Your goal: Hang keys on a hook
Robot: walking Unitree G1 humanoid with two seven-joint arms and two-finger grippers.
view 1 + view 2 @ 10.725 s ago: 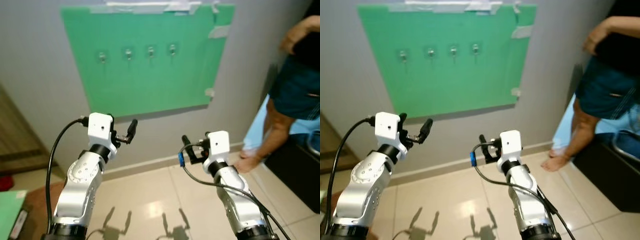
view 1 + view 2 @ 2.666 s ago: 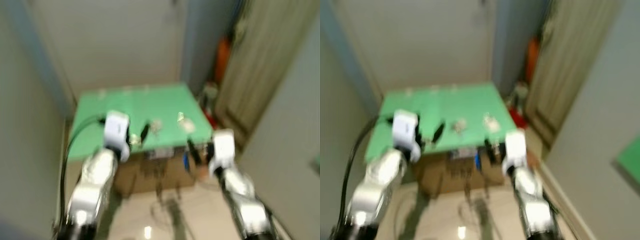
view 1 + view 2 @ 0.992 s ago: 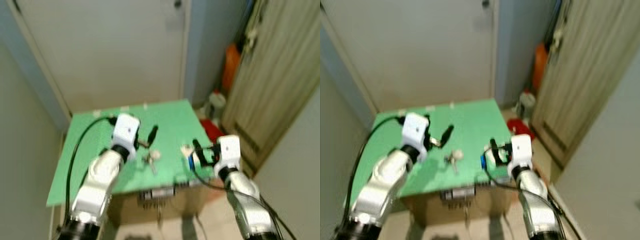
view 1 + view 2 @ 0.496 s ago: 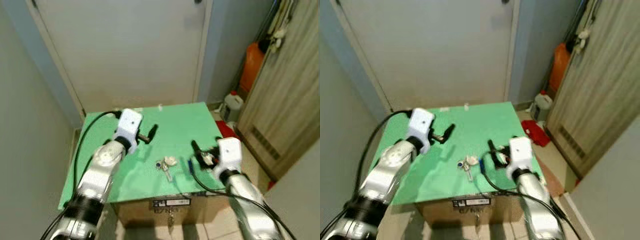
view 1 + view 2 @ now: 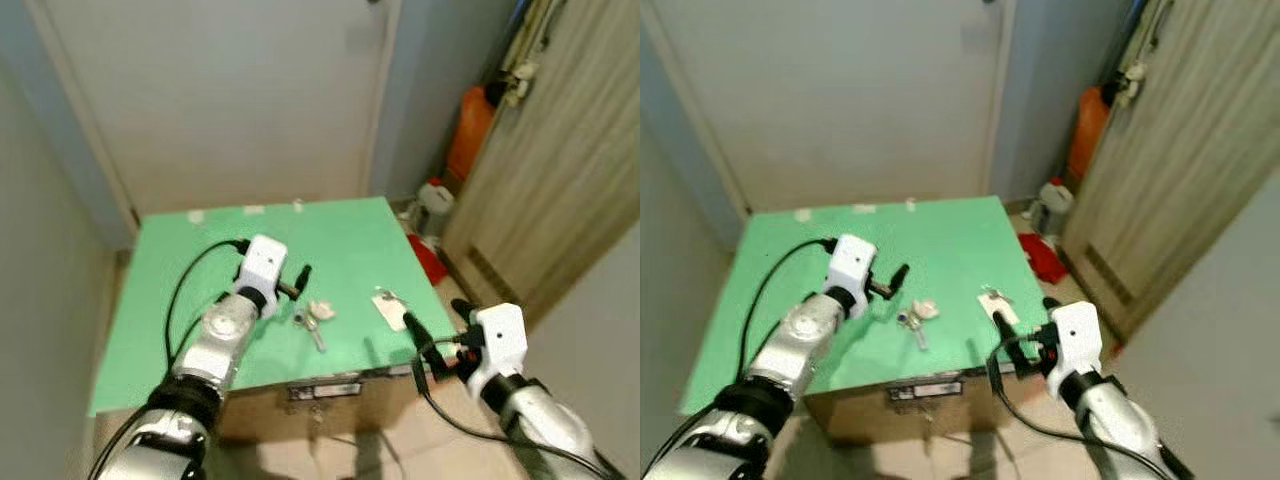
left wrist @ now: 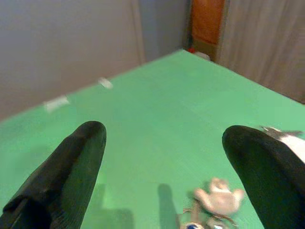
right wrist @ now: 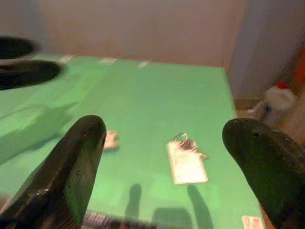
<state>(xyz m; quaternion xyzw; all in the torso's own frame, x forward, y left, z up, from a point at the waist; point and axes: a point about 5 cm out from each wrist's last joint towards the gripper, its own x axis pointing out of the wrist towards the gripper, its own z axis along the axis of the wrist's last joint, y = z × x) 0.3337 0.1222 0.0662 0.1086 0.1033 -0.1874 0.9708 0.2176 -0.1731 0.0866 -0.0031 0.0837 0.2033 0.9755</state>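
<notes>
Left hand [image 5: 300, 280], fingers spread, now hovers beside our keys [image 5: 312, 318]; right hand [image 5: 424, 349] spread near bench [image 5: 150, 300] edge.

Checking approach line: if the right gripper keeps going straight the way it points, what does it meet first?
Likely the far part of the green board or the door beyond it, ahead of the open right gripper. Depth is unclear.

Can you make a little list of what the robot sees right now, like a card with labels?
table: green top, on a cardboard box
keys: bunch with pale charm, lying mid-table
second keys: with white tag, nearer the right edge
left gripper: open, over the table beside the charm keys
right gripper: open, at the table's front right corner, near the tag keys
hook: not seen here
beyond table: orange container, white jug
</notes>
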